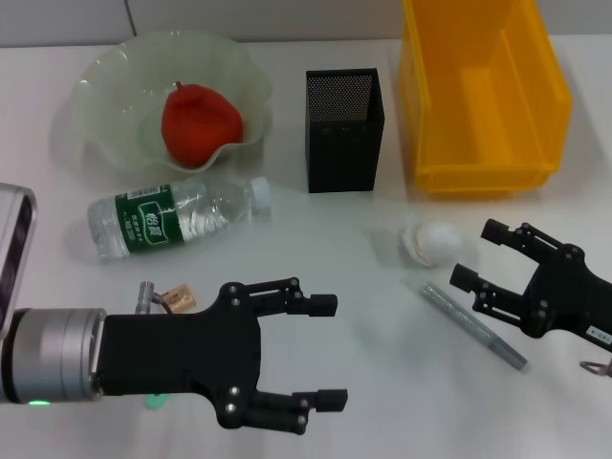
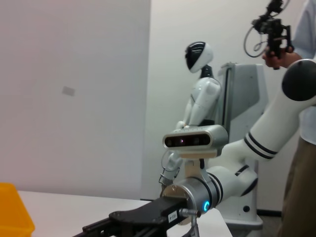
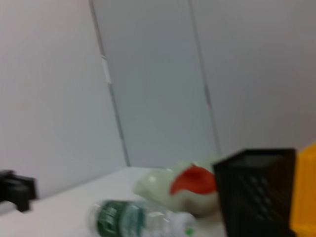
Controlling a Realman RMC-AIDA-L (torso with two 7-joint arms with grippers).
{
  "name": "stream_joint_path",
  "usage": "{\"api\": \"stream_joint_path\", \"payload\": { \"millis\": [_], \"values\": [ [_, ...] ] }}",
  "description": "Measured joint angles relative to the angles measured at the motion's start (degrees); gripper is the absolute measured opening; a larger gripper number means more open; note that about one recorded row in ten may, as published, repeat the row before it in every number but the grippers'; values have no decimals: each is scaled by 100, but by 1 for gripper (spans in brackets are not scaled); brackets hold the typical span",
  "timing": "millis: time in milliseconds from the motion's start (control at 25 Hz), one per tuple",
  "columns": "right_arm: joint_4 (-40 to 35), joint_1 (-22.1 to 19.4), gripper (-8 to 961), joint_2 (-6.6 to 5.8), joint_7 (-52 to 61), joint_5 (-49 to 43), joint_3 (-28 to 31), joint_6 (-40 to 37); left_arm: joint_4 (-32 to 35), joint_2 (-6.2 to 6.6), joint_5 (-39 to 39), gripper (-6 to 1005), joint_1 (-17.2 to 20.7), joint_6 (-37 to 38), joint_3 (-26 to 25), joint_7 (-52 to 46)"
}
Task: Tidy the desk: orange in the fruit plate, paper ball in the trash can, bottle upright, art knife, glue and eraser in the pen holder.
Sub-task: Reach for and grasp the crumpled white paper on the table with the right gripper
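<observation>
The orange (image 1: 199,122) lies in the pale wavy fruit plate (image 1: 105,86) at the back left. The green-labelled bottle (image 1: 177,218) lies on its side in front of the plate. The black mesh pen holder (image 1: 344,129) stands at the back centre. The white paper ball (image 1: 430,239) lies right of centre. The grey art knife (image 1: 473,325) lies in front of the ball. My right gripper (image 1: 477,253) is open, just right of the ball. My left gripper (image 1: 329,351) is open and empty at the front, over bare table. A small tan item (image 1: 167,298) peeks out behind my left arm.
A yellow bin (image 1: 483,96) stands at the back right, beside the pen holder. Something green (image 1: 153,402) shows under my left arm. The right wrist view shows the bottle (image 3: 133,219), plate (image 3: 158,190), orange (image 3: 192,180) and pen holder (image 3: 254,190).
</observation>
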Motion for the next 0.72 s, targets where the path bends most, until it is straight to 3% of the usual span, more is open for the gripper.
{"api": "stream_joint_path", "payload": {
  "millis": [80, 160, 720],
  "values": [
    [34, 38, 801, 12, -4, 0, 47, 294, 0, 0, 0, 831, 0, 0, 0, 0],
    [80, 114, 801, 22, -20, 0, 67, 525, -435, -4, -20, 831, -174, -37, -124, 25],
    [634, 573, 800, 32, -585, 86, 337, 1343, -583, -11, -11, 831, -317, -250, -209, 45]
  ]
}}
